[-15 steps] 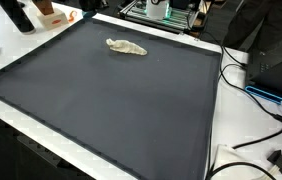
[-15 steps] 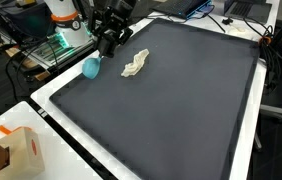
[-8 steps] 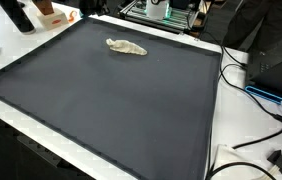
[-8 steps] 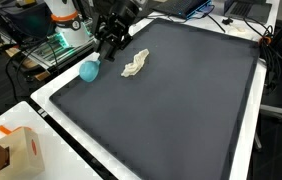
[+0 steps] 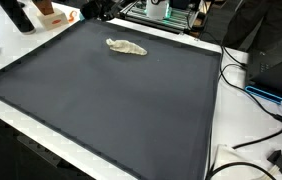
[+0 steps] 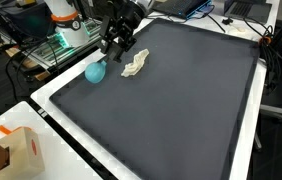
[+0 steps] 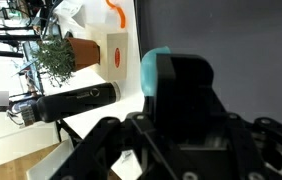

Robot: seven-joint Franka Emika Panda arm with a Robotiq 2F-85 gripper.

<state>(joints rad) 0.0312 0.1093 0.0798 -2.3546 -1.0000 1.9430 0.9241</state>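
**Exterior view: claw (image 6: 119, 45) spread over the far left corner, teal ball (image 6: 96, 72) held at its tip**

In an exterior view the claw hangs above the dark mat (image 6: 181, 110) with its fingers apart and the teal ball held between them. The teal ball hangs in the air from the claw's tip, above the mat's left edge. A crumpled pale cloth (image 6: 133, 67) lies just right of the ball, almost under the claw, and does not touch the ball. From there a broad stretch of mat runs to the right and near edges. The white worktop (image 5: 233, 62) shows as a narrow strip around the mat, with cables (image 5: 256, 100) on its right side. In the wrist view the ball shows just beyond the claw's body, and the fingers splay outward.
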